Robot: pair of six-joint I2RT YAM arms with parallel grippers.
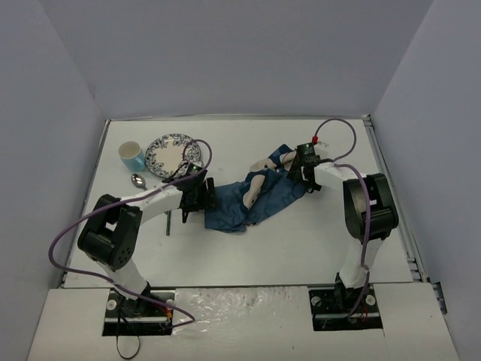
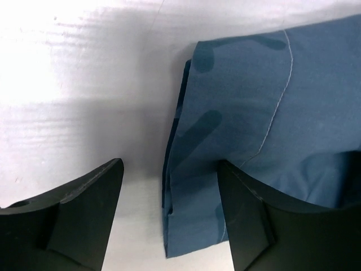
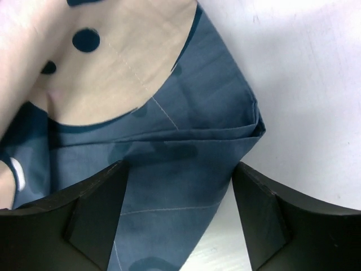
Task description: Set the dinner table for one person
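Note:
The dinner table point(image 1: 301, 244) is a wide white top with a thin metal rim. A blue cartoon-face cloth placemat point(image 1: 259, 197) lies crumpled at its middle. My left gripper point(image 1: 207, 197) is open at the cloth's left end. In the left wrist view the gripper point(image 2: 169, 189) straddles a folded blue corner point(image 2: 192, 226) lying on the table. My right gripper point(image 1: 302, 170) is open at the cloth's far right end. In the right wrist view the gripper point(image 3: 179, 186) stands over a folded blue corner point(image 3: 186, 164), with the beige face print point(image 3: 113, 56) beyond.
A patterned plate point(image 1: 171, 154), a blue and white cup point(image 1: 132, 156) and a spoon point(image 1: 138, 180) sit at the far left. A thin utensil point(image 1: 168, 222) lies under the left arm. Grey walls surround the table.

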